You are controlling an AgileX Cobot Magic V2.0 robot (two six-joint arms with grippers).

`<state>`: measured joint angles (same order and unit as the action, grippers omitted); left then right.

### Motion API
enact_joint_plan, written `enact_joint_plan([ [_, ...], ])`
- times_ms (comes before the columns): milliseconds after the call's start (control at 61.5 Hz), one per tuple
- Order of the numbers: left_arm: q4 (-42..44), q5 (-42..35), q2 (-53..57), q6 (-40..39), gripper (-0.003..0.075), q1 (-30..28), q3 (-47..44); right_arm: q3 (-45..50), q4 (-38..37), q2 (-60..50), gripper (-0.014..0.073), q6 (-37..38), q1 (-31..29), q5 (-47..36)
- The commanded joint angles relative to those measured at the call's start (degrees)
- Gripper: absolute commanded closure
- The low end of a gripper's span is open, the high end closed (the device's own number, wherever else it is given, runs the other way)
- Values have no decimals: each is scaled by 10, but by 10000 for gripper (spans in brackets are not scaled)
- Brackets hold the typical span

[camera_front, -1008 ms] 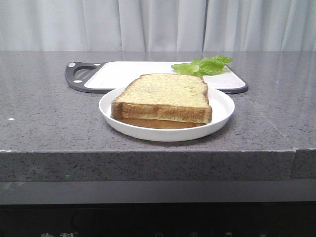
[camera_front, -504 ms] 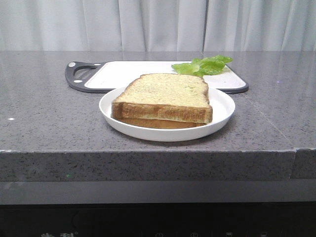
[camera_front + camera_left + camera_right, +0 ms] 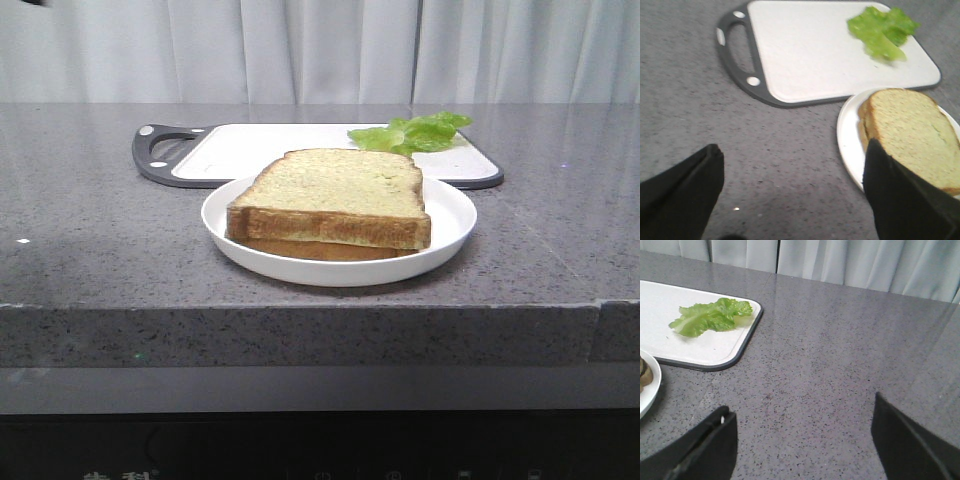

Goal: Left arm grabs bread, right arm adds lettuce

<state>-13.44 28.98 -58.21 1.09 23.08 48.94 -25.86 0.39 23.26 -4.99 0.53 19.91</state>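
**Bread and lettuce wait untouched**

The bread (image 3: 335,192) lies atop a thinner slice (image 3: 315,249) on a white plate (image 3: 452,215). The lettuce (image 3: 412,133) rests on the cutting board (image 3: 250,150) behind. Left gripper (image 3: 790,197) and right gripper (image 3: 802,447) hover above the bench (image 3: 90,250), jaws spread wide, holding nothing.

A thick square bread slice (image 3: 335,190) with a pale speckled face and brown crust lies flat atop a thinner slice (image 3: 320,249). Well behind it, a ruffled green lettuce leaf (image 3: 410,133) lies flat.
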Motion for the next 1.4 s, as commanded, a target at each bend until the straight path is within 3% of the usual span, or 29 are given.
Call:
enact_joint_plan([
  [0,-52,-22,-40,-3,166,26,45,-20,-8,8,22,-2,-4,-52],
  [195,-127,72,-165,11,166,30,133,-20,-8,8,22,-2,-4,-52],
  [439,-297,130,-279,146,166,30,216,-20,-8,8,22,-2,-4,-52],
  [959,-301,149,-370,155,169,49,254,-20,-8,8,22,-2,-4,-52],
  [1106,-300,149,-373,161,270,49,254,-20,-8,8,22,-2,-4,-52],
  [1382,-300,149,-373,161,641,49,254,-20,-8,8,22,-2,-4,-52],
])
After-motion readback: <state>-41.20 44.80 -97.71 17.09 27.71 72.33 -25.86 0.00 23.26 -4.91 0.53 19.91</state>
